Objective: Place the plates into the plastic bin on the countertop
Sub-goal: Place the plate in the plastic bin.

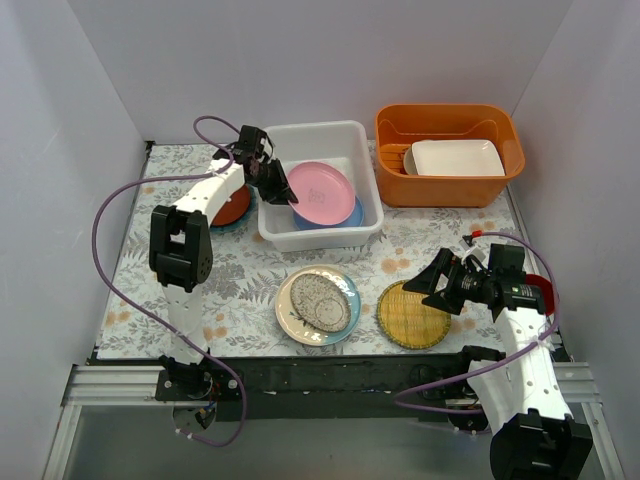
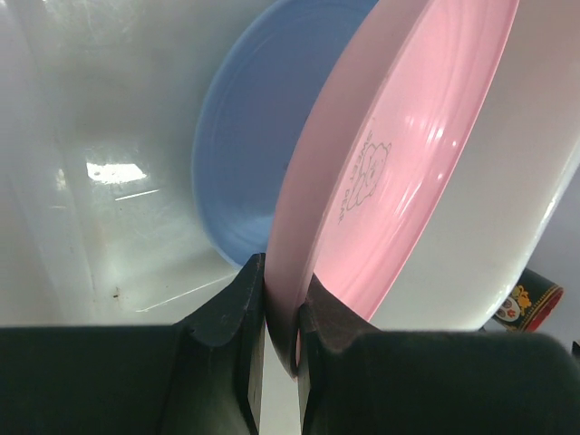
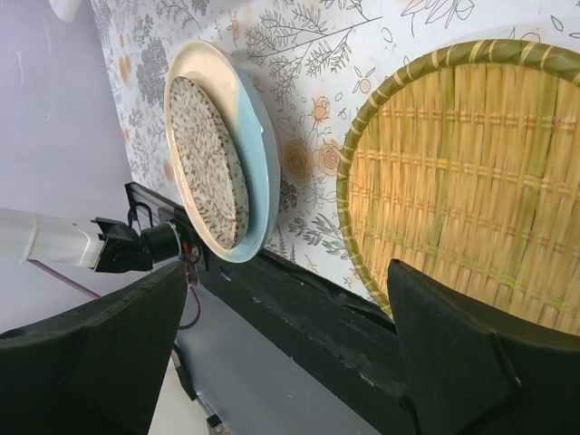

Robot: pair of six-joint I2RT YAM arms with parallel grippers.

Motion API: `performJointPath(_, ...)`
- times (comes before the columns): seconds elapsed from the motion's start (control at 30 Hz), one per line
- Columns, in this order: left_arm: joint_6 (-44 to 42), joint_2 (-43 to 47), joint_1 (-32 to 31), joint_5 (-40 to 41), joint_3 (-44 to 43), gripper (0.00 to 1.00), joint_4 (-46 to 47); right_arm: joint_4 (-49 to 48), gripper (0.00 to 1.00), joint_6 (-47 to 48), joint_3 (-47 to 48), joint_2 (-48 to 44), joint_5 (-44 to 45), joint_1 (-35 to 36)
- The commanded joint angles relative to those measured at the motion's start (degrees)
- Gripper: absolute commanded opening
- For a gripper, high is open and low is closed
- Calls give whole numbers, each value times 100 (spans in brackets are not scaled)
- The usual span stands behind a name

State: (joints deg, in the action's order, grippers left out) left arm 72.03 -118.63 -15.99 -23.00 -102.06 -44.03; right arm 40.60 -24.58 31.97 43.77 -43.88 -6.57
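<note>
At the far left a red-brown plate (image 1: 237, 207) lies on the countertop (image 1: 250, 270), just beside the left wall of the plastic bin (image 1: 318, 133), and my left arm hides part of it. My left gripper (image 2: 281, 292) reaches in over that left wall and is clenched on the rim of the pink plate (image 2: 408, 181), one finger on each face. The pink plate hangs tilted inside the bin, with its far edge short of the right wall. Under it a light blue plate (image 2: 240, 154) lies on the bin floor toward the right side. I cannot tell whether the two plates touch. In the wrist view the bin floor to the left of the blue plate shows as bare white plastic.

In front of the bin a speckled plate on a larger cream-and-blue plate sits apart from the near wall, close to the front edge of the countertop. A narrow strip of leafy print separates it from the woven yellow plate (image 1: 410, 316) to its right. My right gripper (image 1: 428, 280) hovers above the right part of the woven plate, its jaws spread wide and gripping nothing. Behind it, at the back right, is the orange tub (image 1: 450, 120), which holds a white rectangular dish (image 1: 457, 158).
</note>
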Motion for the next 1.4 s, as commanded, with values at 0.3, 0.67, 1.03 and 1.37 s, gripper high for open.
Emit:
performJointPath(0.3,-391,-283,-361,402,-631,2,-519,80,98,199,-85,79,-68,15)
performJointPath(0.67,-628,-415,-467,1006,-797,36,-922,62,98,243,-147,176,-77,15)
performJointPath(1.03,-857,-433,-519,1843,-1465,98,-1468,97,98,296,-191,176,-51,15)
performJointPath(1.37,-726,-55,-528,1414,-1510,98,-1204,115,98,296,-199,185,-16,15)
